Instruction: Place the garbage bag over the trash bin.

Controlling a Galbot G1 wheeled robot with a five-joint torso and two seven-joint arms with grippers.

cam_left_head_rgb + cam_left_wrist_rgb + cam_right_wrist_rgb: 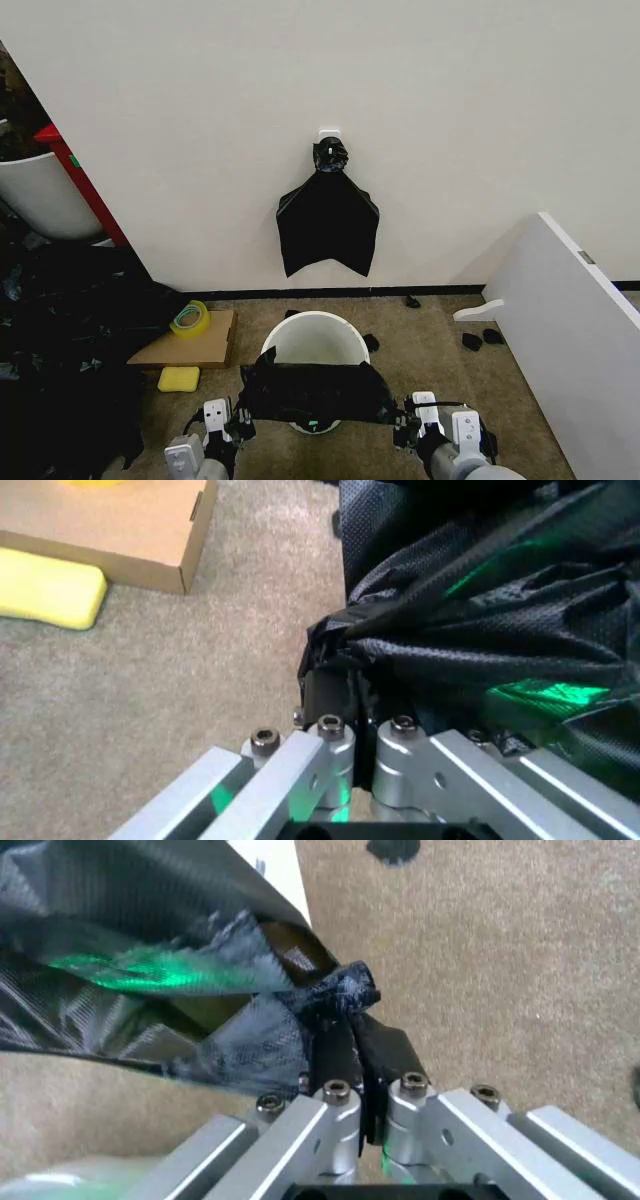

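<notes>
Carpet underlies the trash bin (314, 340); both grippers' fingers (325, 694) seemingly pinch the garbage bag (315, 392) stretched between them.

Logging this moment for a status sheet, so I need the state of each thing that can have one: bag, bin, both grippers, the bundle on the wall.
garbage bag: stretched between both grippers, across the bin's near rim
trash bin: upright, far rim uncovered
left gripper: jaws shut on the bag's edge
right gripper: jaws shut on the bag's other edge
bundle of bags: hanging on the wall
</notes>
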